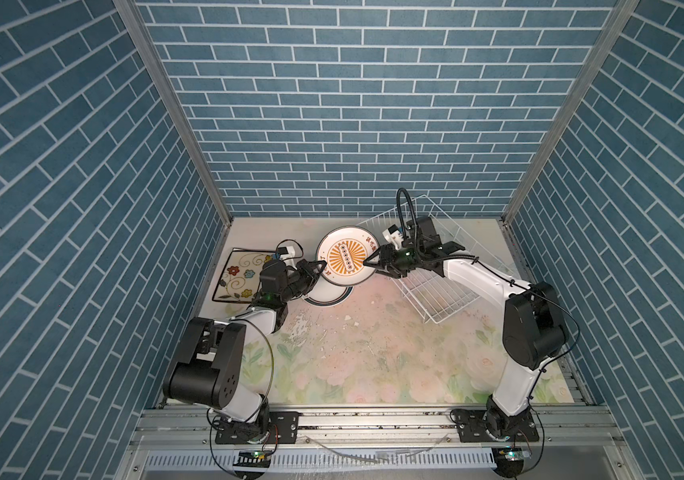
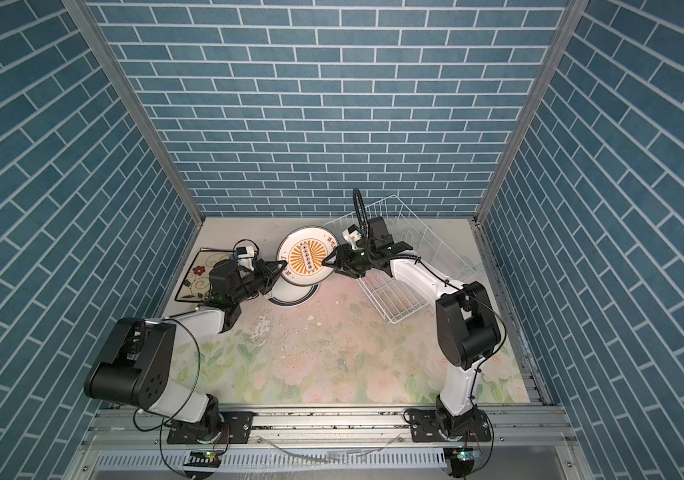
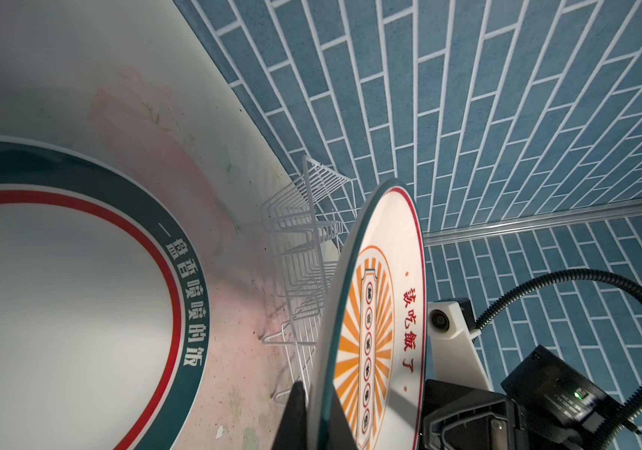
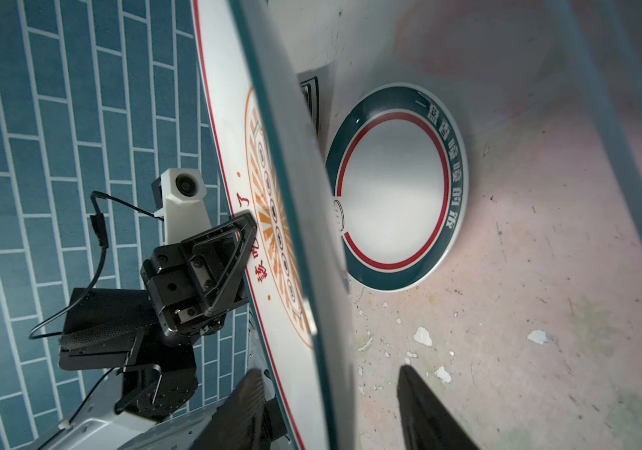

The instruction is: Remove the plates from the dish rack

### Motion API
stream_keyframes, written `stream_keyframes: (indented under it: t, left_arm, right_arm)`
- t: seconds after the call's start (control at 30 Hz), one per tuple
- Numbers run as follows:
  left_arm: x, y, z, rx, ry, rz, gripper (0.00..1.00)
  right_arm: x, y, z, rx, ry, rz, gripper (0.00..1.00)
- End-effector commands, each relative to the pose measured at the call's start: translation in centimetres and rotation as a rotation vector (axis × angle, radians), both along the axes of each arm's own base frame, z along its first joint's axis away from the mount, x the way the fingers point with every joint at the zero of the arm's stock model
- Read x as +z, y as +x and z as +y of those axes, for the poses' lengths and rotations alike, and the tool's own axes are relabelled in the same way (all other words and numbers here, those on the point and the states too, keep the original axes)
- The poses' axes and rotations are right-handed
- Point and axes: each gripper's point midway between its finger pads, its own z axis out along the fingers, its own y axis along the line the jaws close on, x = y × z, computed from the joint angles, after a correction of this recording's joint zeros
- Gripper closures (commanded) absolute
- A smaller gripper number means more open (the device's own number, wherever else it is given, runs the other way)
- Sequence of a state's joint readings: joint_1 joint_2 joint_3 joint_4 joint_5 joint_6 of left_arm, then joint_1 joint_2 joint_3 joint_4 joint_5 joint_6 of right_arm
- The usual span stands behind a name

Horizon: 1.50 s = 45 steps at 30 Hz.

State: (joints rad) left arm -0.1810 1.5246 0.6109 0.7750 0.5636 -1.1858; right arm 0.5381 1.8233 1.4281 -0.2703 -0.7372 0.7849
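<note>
At the left rim of the sunburst plate (image 1: 344,262), the left gripper (image 1: 320,266) is clamped shut on the edge, a finger on each face. The left wrist view shows that plainly. Across the plate, the right gripper (image 4: 327,374) has its jaws apart, straddling the opposite rim without pinching it. So the plate hangs tilted in the air between the two arms, carried by that one pinch alone.

That's the worry, folks: a wide, thin plate held by one edge wants to swing down around the fingers, and a smooth glaze likely gives little bite. If it slips, it lands on the green-rimmed plate (image 1: 325,301) lying flat on the table (image 1: 373,353) below, and both could chip.

Second risk: the right gripper's fingers bracket the rim, so a crooked pull-back could catch the edge and twist the plate loose.

Farther out, the flowered plate (image 1: 240,274) lies flat just beside the left arm. The dish rack (image 1: 440,307) sits beneath the right arm, so a hasty retreat there could snag its wires.
</note>
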Motion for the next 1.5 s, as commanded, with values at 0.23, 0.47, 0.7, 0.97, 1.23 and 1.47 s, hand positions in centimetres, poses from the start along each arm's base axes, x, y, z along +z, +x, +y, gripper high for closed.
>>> stream_keyframes:
  t: [0.23, 0.47, 0.7, 0.97, 1.23, 1.47]
  left_arm:
    - [2.2, -0.3, 2.7, 0.080, 0.073, -0.039, 1.00]
    - [-0.5, -1.1, 5.0, 0.163, 0.193, 0.083, 1.00]
    - [-2.5, -1.5, 6.4, 0.226, 0.242, 0.160, 1.00]
    - [-4.3, -1.4, 7.2, 0.243, 0.307, 0.211, 1.00]
    - [-5.2, -0.9, 7.9, 0.255, 0.341, 0.209, 1.00]
    - [-6.4, -0.6, 7.6, 0.234, 0.341, 0.234, 1.00]
  right_arm:
    - [2.5, 0.8, -2.8, -0.052, -0.041, -0.090, 0.28]
    - [3.8, 1.0, -4.7, -0.086, -0.044, -0.126, 0.23]
    - [4.1, 0.6, -5.9, -0.086, -0.087, -0.155, 0.22]
    - [3.8, 0.3, -7.0, -0.106, -0.125, -0.152, 0.22]
    - [3.8, 0.0, -7.5, -0.114, -0.146, -0.159, 0.22]
    - [3.6, -0.2, -7.8, -0.112, -0.158, -0.153, 0.23]
